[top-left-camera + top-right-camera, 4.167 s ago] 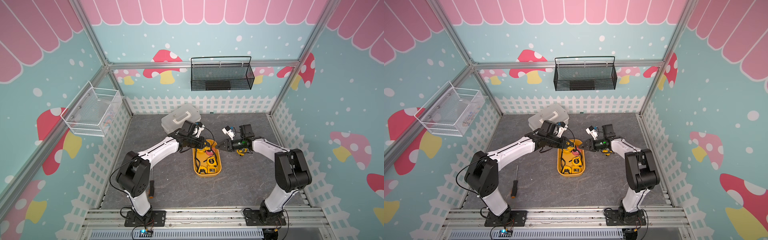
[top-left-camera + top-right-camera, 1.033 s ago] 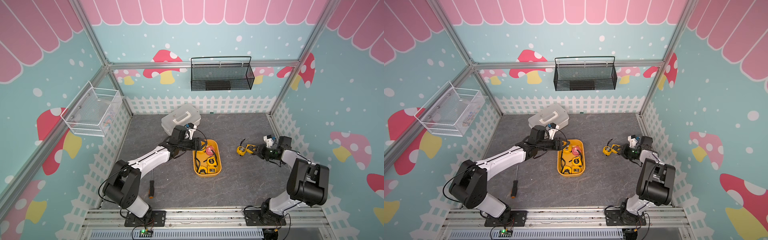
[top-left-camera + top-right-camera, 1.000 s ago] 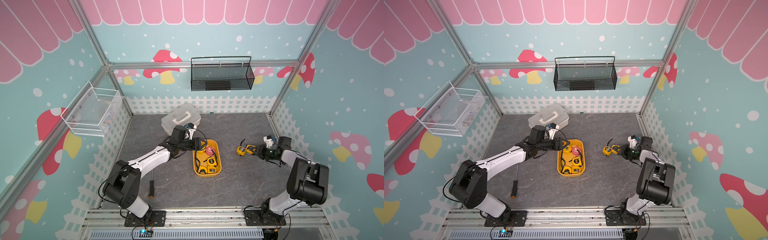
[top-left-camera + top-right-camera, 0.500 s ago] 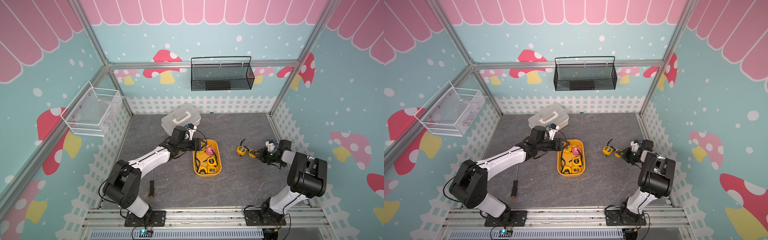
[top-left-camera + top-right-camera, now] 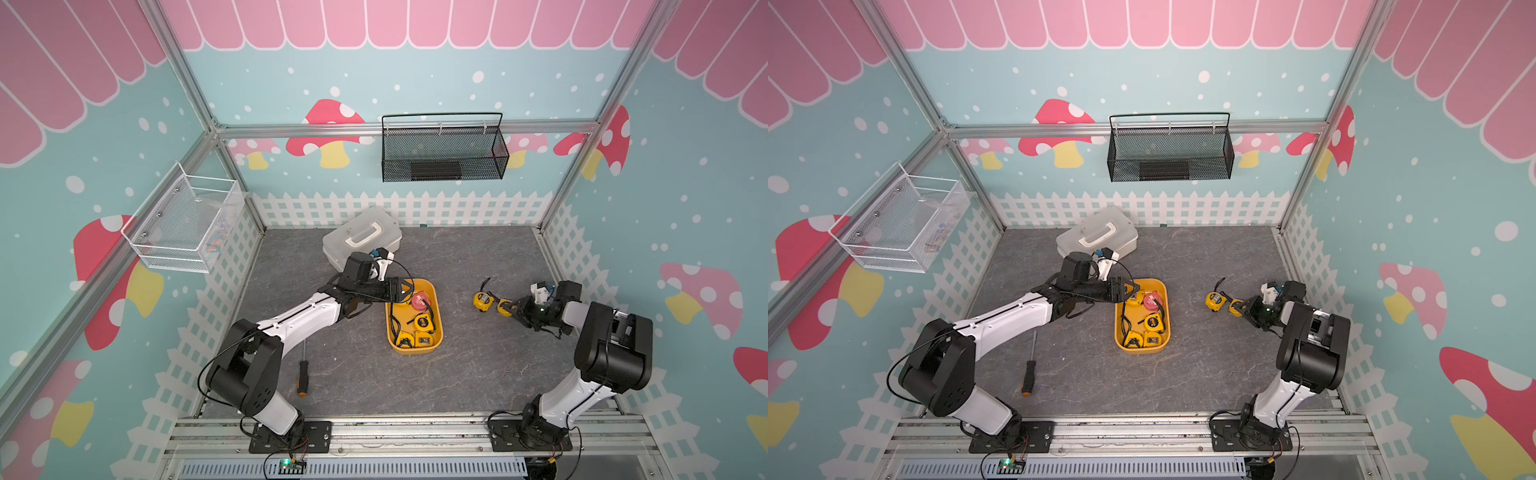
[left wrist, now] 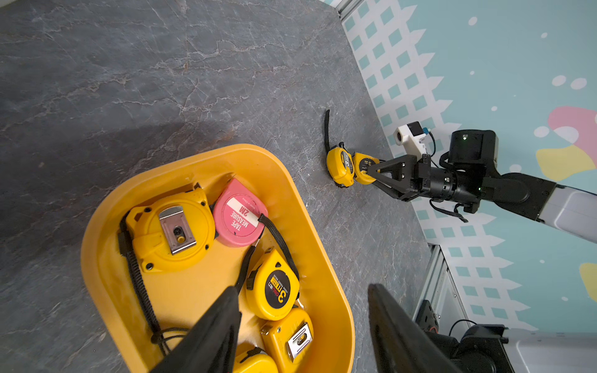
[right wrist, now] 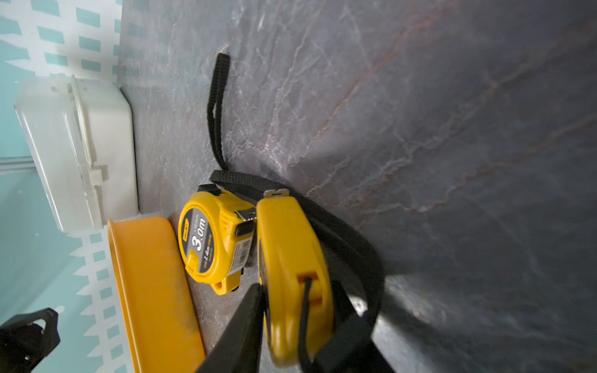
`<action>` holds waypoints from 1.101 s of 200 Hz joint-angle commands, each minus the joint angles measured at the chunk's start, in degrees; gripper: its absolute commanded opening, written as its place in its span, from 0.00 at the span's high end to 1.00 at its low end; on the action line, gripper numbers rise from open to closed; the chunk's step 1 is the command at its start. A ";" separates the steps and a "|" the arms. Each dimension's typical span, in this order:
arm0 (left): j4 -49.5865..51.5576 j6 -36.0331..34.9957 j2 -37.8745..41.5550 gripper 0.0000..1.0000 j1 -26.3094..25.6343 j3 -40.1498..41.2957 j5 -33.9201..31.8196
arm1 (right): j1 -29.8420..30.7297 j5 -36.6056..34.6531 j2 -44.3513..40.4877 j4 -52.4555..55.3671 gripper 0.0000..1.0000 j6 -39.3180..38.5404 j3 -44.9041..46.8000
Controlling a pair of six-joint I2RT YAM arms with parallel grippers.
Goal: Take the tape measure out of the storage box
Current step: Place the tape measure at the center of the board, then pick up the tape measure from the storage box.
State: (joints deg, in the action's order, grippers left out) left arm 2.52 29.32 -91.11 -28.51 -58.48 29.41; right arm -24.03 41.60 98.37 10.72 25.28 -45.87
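Yellow storage box [image 6: 93, 245] holds a pink tape measure [image 6: 239, 213], legible only by left wrist; left end effector [image 6: 302, 289] apart, right end effector [image 7: 297, 285] unclear.

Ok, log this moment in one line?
left jaws: open over storage box | right jaws: around tape measure on table, beside second tape measure, grip unclear | box: holds more tape measures

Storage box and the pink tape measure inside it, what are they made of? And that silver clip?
The storage box looks like moulded plastic: smooth, evenly yellow-orange, softly shiny, with rounded corners. The pink tape measure seems plastic too, smooth with a printed white label. The clip on the yellow tape measure beside it looks like metal: silver-grey and reflective.
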 commanded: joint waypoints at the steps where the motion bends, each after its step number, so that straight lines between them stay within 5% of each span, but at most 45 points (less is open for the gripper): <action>1: 3.92 -2.59 -0.95 0.36 0.12 -1.26 -1.47 | -0.42 -1.97 -1.48 2.00 0.60 -0.41 1.75; 55: 8.99 -4.67 -1.36 0.35 -0.01 -2.96 -4.42 | -0.40 -2.86 -6.56 5.05 0.42 -0.15 2.25; 130: 13.44 -6.13 -3.17 0.34 -0.23 -5.66 -8.64 | 0.89 -8.14 -18.52 14.85 0.34 -0.62 3.85; 168: 14.03 -5.94 -3.06 0.34 -0.23 -6.11 -11.63 | 15.90 -16.57 -24.77 21.01 0.32 -3.17 -2.52; 220: 17.75 -4.48 -2.12 0.34 0.25 -6.83 -19.86 | 39.13 -23.06 -12.84 29.38 0.32 -12.94 -22.74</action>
State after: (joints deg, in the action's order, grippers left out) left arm 17.69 24.71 -93.91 -28.62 -64.42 15.16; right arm 7.79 24.21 79.96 33.15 19.16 -61.69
